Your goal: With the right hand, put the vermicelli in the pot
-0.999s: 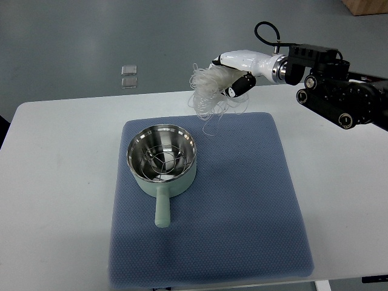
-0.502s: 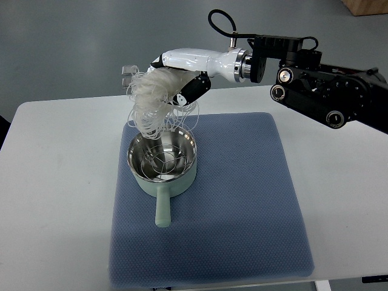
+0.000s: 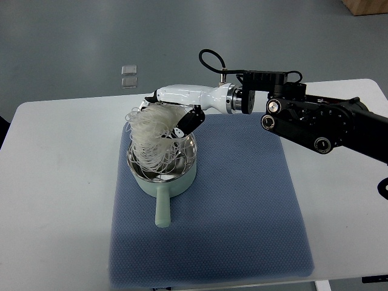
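I see the vermicelli (image 3: 151,136) as a pale, translucent tangle of thin looping strands, bunched at the top and trailing down. Its lower strands hang into the pot (image 3: 162,165) and spill over the steel inner rim on the left side; the upper bunch sits just above the pot's rear rim. My right robot hand (image 3: 173,112) is white with black finger joints, reaching in from the right over the back of the pot, fingers curled around the top of the bundle and gripping it. The pot is pale green outside with a shiny steel bowl inside, handle (image 3: 162,209) pointing toward the near edge. It sits on a blue mat (image 3: 242,206) on the white surface (image 3: 54,182). The pot's inside is mostly covered by noodles, so I can't make out the bottom. The fingertips are partly buried in strands. The black arm (image 3: 321,121) runs off the right edge. Two small clear squares (image 3: 128,76) lie on the floor beyond the surface.
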